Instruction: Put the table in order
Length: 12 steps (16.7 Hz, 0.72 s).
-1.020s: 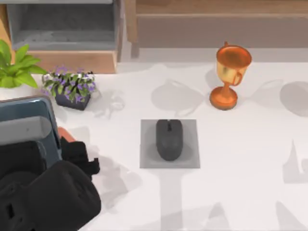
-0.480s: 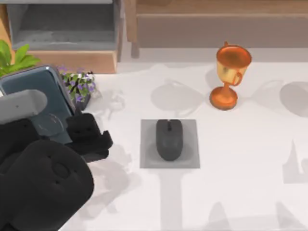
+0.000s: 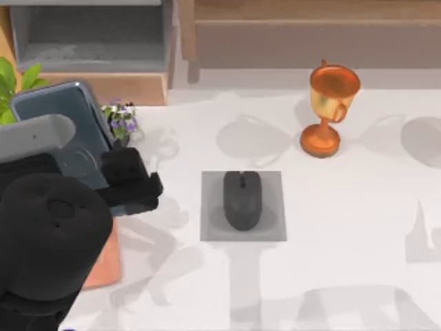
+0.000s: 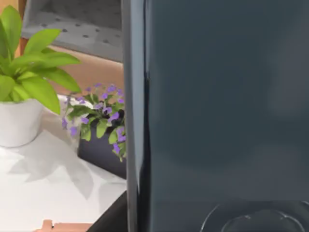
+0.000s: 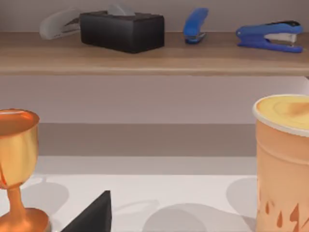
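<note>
One phone [image 3: 65,127], dark slab, carried above the table [image 3: 344,227] by my left gripper [image 3: 124,183], clamped on its lower end, screen tilted toward the shelf recess [image 3: 89,38] ahead, its destination presumably the salmon-coloured stand on the table below.

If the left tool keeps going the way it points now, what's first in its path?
Probably the purple-flowered plant in its dark pot, just ahead of the dark slab-like device that the left tool carries; the wooden shelf unit lies beyond. Depth is unclear.
</note>
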{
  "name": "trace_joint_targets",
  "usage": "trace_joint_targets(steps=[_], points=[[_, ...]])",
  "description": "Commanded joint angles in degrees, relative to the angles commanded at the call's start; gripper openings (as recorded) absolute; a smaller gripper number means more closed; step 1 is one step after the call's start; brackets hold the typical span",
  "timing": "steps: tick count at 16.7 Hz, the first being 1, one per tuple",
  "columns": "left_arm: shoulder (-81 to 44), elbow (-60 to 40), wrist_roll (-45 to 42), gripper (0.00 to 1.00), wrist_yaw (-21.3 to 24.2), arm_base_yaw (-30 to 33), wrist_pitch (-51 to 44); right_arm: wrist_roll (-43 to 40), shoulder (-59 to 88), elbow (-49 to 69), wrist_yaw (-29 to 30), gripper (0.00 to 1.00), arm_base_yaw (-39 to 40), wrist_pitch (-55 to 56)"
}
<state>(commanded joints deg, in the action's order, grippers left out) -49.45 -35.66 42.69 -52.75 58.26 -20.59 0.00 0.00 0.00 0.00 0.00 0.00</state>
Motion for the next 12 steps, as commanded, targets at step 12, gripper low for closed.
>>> trace_joint_targets(steps=[12], points=[[-4.31, 7.62, -6.35, 0.08, 3.65, -10.2, 2.34, 0.0, 0.0, 0.0, 0.0, 1.0, 0.0, 0.0]])
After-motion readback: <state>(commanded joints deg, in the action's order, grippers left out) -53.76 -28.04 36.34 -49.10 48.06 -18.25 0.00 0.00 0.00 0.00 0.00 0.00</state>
